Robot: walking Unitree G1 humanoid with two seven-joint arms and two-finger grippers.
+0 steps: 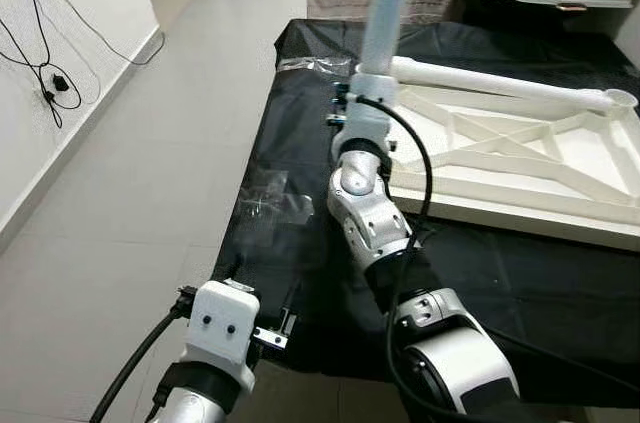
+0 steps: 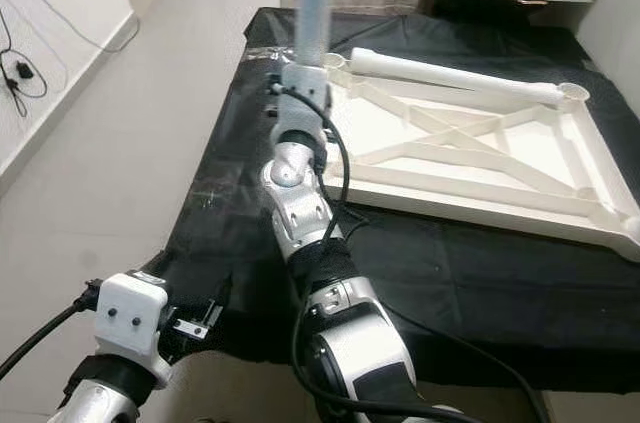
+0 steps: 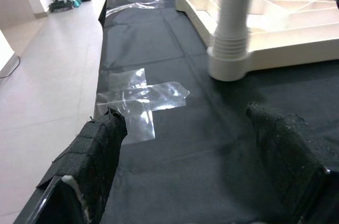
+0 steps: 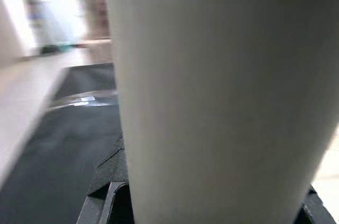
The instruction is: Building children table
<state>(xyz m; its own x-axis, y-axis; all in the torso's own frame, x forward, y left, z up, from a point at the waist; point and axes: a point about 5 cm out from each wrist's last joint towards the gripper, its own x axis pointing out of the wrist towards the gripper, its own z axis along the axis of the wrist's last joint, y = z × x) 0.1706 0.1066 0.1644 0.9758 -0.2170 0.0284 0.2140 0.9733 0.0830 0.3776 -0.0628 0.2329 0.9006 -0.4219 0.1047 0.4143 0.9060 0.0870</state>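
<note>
On black cloth (image 1: pixel 300 273), right hand (image 1: pixel 352 113) gripping upright leg (image 1: pixel 385 3), tabletop (image 1: pixel 520 158)

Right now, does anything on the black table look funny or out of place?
Yes: crinkled clear tape is stuck on the black cloth in a crooked cross. The white tabletop lies upside down, one loose leg resting across it, while the right pincer holds another leg upright.

the scene was evenly, brightly lit with soft shadows. glare showed on the clear tape (image 3: pixel 139 99). the table leg (image 4: pixel 222 97), close up, was blurred in the right wrist view.
</note>
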